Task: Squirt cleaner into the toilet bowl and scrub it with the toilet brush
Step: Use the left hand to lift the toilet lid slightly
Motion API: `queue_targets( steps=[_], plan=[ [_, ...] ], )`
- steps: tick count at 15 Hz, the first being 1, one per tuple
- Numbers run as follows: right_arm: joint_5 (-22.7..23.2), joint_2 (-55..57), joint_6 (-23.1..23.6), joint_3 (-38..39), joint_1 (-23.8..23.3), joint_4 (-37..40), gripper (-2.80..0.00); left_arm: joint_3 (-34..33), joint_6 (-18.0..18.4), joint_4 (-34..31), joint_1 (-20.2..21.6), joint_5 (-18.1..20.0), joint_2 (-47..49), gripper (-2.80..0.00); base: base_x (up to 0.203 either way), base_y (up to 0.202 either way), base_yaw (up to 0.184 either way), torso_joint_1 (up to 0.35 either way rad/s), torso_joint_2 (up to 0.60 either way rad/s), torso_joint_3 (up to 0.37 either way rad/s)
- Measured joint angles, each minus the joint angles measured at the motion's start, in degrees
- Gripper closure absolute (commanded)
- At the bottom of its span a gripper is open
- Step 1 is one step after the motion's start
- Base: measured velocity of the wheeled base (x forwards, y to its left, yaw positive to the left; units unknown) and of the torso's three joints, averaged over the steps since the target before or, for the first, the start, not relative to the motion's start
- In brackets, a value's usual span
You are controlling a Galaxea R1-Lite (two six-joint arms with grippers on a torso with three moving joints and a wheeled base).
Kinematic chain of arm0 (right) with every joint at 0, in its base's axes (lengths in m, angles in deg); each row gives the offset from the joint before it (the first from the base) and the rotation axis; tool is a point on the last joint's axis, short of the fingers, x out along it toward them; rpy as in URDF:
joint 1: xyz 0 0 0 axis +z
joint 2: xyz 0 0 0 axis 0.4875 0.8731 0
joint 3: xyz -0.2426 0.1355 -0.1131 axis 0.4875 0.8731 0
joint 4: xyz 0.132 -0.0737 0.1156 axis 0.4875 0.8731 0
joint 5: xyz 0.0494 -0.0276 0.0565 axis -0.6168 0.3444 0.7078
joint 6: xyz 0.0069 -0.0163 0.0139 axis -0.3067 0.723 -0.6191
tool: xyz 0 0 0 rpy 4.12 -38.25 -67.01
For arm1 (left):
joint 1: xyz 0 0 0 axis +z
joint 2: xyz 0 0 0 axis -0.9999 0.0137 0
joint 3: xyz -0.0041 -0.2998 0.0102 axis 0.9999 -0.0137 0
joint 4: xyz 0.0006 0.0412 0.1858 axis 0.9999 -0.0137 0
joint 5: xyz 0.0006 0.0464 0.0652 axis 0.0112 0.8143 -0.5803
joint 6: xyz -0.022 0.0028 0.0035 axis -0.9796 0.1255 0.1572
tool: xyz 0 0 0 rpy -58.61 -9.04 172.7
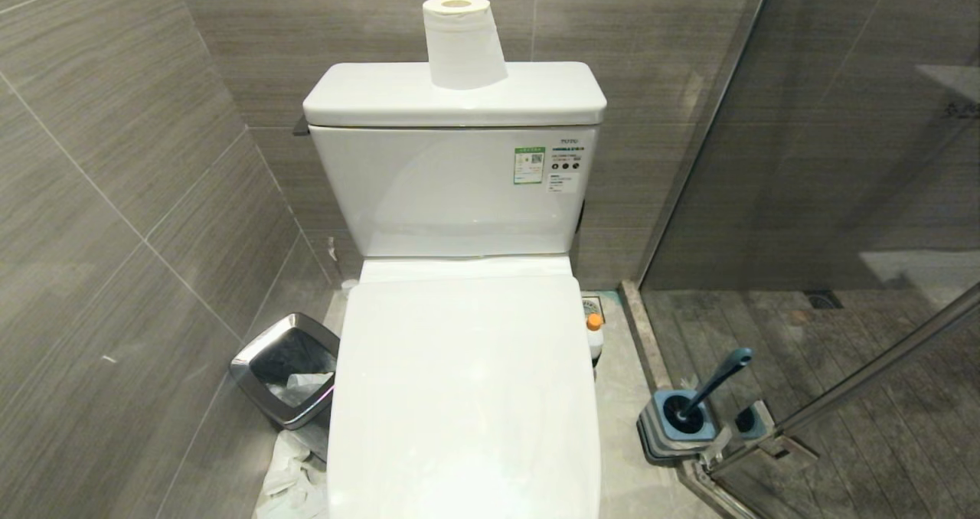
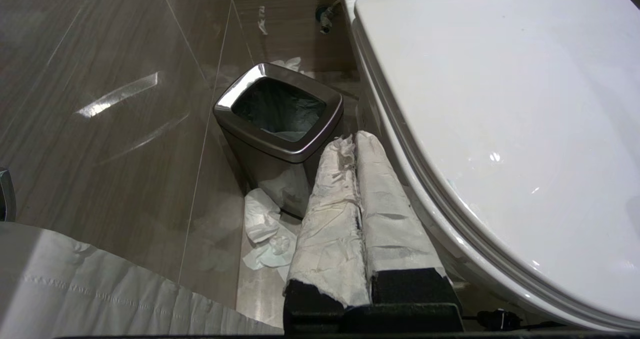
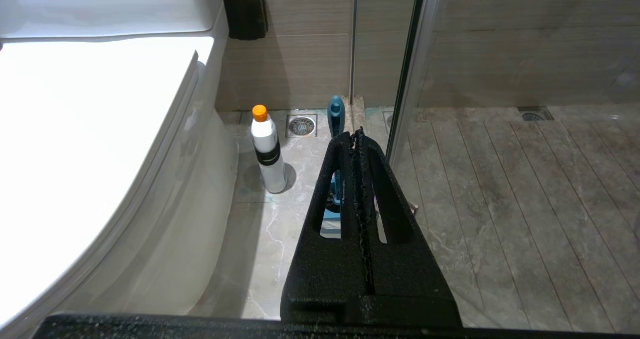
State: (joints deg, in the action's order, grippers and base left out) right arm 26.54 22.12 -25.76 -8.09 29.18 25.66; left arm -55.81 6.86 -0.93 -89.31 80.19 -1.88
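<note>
Lid down is your first obstacle: the toilet bowl (image 1: 463, 396) is covered by its closed white lid, so nothing can be squirted or scrubbed until that comes up. Neither arm shows from the head camera. Your left tool (image 2: 356, 141), its fingers wrapped in white paper, is pressed shut on nothing and hangs low beside the bowl's left flank, near the square steel bin (image 2: 280, 114) and the crumpled tissue (image 2: 265, 229) on the floor. Your right tool (image 3: 356, 136) is also fully closed and empty, low on the bowl's right side.

The cleaner (image 3: 267, 149) stands upright on the floor, just beside the bowl's right wall, close to the floor drain (image 3: 302, 125). The toilet brush (image 1: 708, 389) leans in its square blue-and-grey base (image 1: 681, 427) at the foot of the glass shower door (image 1: 842, 197), a little further right.

Watch three things. The bottle is slim and tucked against the porcelain, so a fingertip glancing off the bowl could tip it over. The brush sits tight by the glass frame; a wide reach may strike the door. Lifting the lid carelessly could knock the paper roll (image 1: 463, 44) standing on the tank (image 1: 452, 190).
</note>
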Motion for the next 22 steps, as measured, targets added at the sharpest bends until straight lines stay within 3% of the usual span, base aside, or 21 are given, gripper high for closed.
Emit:
queue_targets(
  steps=[17, 22],
  plan=[
    [0.0, 0.0, -0.1, 0.0, 0.0, 0.0, 0.00, -0.1, -1.7, 0.1, 0.0, -1.2, 0.0, 0.00, 0.000, 0.000, 0.000, 0.000, 0.00, 0.000],
    [0.0, 0.0, -0.1, 0.0, 0.0, 0.0, 0.00, -0.2, 3.6, 0.1, 0.0, -0.2, 0.0, 0.00, 0.000, 0.000, 0.000, 0.000, 0.00, 0.000]
  ],
)
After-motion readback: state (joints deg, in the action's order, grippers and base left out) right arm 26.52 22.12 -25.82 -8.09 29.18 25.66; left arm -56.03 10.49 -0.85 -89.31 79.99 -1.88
